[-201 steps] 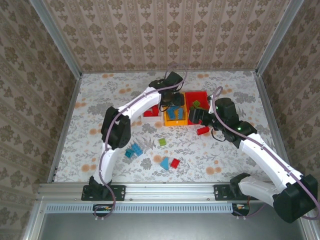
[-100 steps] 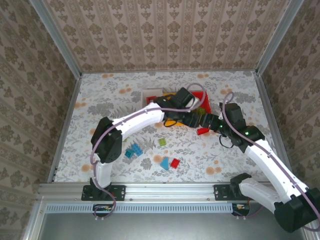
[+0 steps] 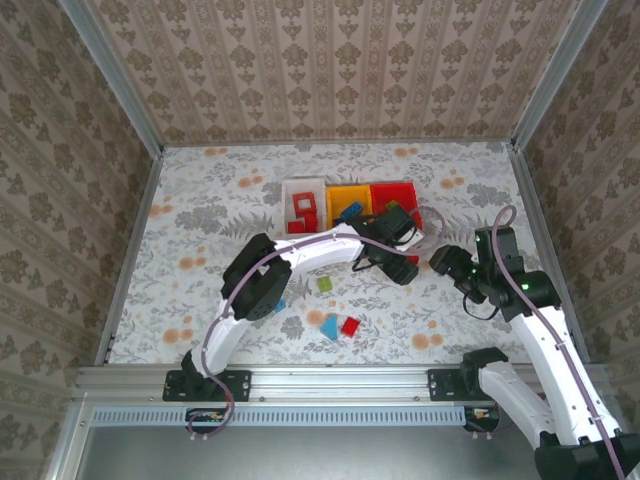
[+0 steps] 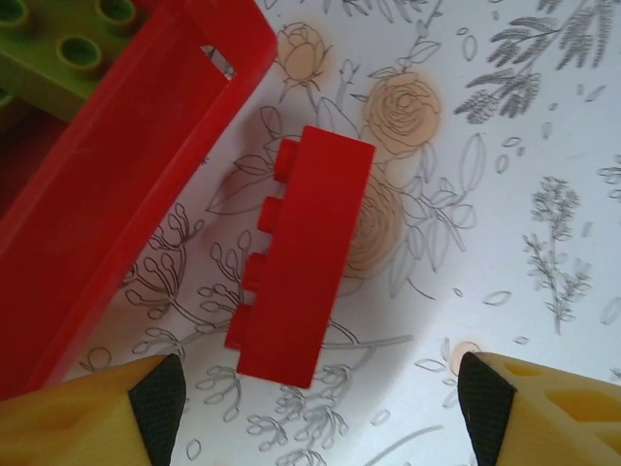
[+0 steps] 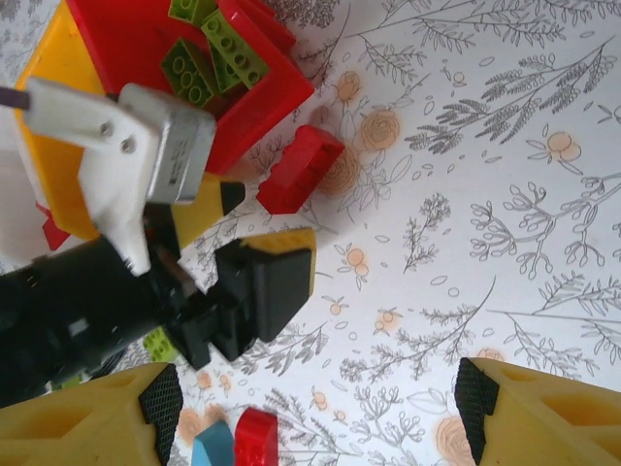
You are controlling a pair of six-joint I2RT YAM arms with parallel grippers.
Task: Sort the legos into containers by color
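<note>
The left jaws stand wide and empty over a red brick (image 4: pixel 301 257) lying on its side on the desk (image 4: pixel 543 146), just beside the red bin (image 4: pixel 116 204), which holds green bricks (image 4: pixel 58 49). The right jaws, also wide and empty, hover near that brick, to its right. Farther off, the yellow bin (image 3: pixel 350 188) holds blue bricks (image 3: pixel 350 211) and the white bin (image 3: pixel 305 182) holds red bricks (image 3: pixel 303 208). A green brick (image 3: pixel 323 284), a blue wedge (image 3: pixel 329 325) and a small red brick (image 3: pixel 350 326) lie loose nearer the arms.

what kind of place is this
Probably a lab robot cell, not a home: patterned panels in a metal frame, two arms bolted to a rail, and legos with bins on a floral table.
</note>
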